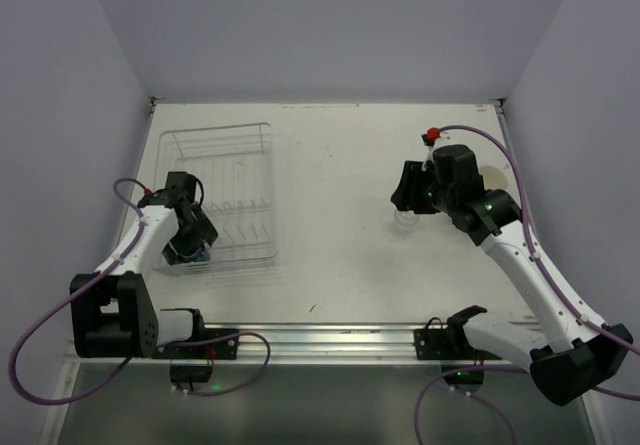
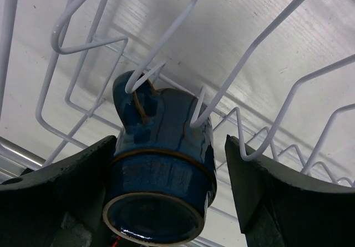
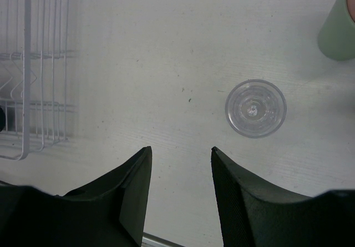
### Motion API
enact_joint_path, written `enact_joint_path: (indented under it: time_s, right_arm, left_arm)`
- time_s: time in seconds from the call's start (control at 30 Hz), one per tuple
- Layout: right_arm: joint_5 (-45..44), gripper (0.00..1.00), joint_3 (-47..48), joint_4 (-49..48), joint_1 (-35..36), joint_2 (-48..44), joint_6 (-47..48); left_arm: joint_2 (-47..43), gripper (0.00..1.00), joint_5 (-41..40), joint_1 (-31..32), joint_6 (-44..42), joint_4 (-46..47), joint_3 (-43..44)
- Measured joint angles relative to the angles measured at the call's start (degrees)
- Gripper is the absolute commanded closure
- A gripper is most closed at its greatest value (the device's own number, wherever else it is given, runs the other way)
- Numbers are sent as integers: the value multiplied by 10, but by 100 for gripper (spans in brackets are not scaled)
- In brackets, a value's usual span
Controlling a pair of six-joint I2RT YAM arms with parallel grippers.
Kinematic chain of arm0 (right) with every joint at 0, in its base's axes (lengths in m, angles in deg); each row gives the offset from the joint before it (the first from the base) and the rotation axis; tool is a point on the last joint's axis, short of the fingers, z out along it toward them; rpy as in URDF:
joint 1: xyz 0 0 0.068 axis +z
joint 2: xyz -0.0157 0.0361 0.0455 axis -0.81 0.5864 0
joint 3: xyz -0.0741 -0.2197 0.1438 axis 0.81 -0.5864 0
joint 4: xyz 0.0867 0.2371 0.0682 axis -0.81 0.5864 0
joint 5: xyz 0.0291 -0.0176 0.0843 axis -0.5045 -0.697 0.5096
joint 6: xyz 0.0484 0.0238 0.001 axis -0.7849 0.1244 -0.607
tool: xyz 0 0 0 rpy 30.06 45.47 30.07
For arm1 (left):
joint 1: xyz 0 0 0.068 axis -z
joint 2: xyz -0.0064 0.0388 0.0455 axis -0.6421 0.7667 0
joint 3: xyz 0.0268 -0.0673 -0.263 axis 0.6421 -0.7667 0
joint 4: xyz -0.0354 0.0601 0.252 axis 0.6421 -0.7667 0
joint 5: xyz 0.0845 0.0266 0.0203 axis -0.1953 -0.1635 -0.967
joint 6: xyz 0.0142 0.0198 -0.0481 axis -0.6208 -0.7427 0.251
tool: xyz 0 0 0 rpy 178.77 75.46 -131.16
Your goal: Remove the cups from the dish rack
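The white wire dish rack (image 1: 222,195) lies at the table's left. My left gripper (image 1: 190,243) is down in its near left corner. In the left wrist view it (image 2: 172,158) stands open around a dark blue glazed handled mug (image 2: 161,169), upside down among the rack wires (image 2: 244,64). The left finger touches the mug and the right finger stands apart from it. My right gripper (image 1: 409,191) is open and empty (image 3: 180,148) above the table. A clear glass (image 3: 255,107) stands upright beyond it, also showing in the top view (image 1: 405,218). A mint-green cup (image 3: 338,30) stands at the far right.
A sliver of pink shows at the top of the green cup. A pale round thing (image 1: 493,177) peeks from behind the right arm. The rack's near corner (image 3: 25,91) lies left of the right gripper. A metal rail (image 1: 320,340) runs along the near edge.
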Motion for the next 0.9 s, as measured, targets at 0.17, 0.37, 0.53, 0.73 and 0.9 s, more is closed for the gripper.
enact_joint_path:
  time_s: [0.17,0.37,0.53,0.73,0.9]
  right_arm:
    - [0,50,-1,-1,0,0,0]
    - [0,50,-2,-1,0,0,2]
    - [0,50,-2,-1,0,0,2]
    - [0,50,-2,-1,0,4,2]
    - [0,50,-2,-1,0,15,2]
  left_arm:
    - [-2,28,0,0,0,-1,0]
    - [-12,50,0,1,1,-5,0]
    - [-28,100,8,1,0,-6,0]
    - [-46,100,33,1,-1,-12,1]
    - [-72,100,55,1,-2,-42,30]
